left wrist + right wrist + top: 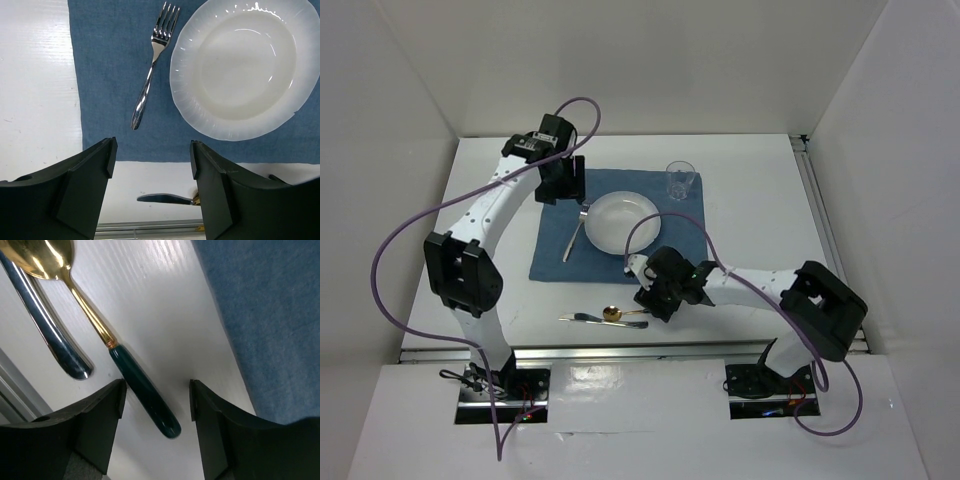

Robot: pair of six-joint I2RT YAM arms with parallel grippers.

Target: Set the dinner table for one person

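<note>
The dinner table (760, 200) carries a blue placemat (552, 255) with a white plate (620, 222) on it, a silver fork (574, 236) left of the plate and a clear glass (680, 180) at its far right corner. My left gripper (152, 160) is open and empty, hovering above the fork (152, 65) and the plate (245, 65). A gold spoon (620, 314) with a dark teal handle (145, 392) lies beside a knife (45, 325) on the table near the front edge. My right gripper (156, 400) is open and straddles that handle, which lies nearer its left finger.
White walls close in the table on three sides. A metal rail (620, 352) runs along the near edge just in front of the knife (582, 318). The placemat's edge (270, 315) lies right of my right gripper.
</note>
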